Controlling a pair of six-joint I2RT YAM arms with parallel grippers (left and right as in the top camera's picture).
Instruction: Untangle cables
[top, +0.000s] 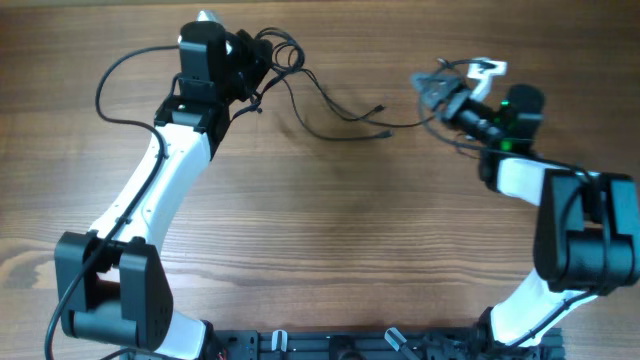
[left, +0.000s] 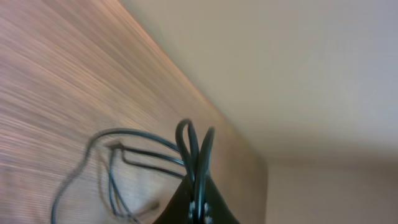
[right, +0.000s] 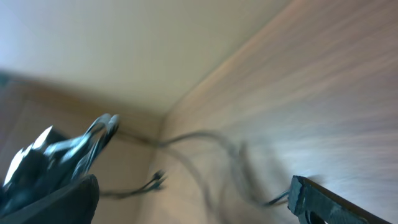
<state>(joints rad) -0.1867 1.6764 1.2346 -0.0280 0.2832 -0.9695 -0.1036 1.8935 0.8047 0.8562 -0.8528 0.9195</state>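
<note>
- black fingers of the left gripper (left: 198, 190) pinched shut on a doubled loop of the cables (left: 185, 149)
- right gripper (top: 436, 92) jaws spread wide, nothing between them; blurred silvery piece beside one finger, possibly a plug
- cables trail from the left gripper over the wooden table (top: 330, 230) toward the right gripper, two small plug ends between the arms
</note>
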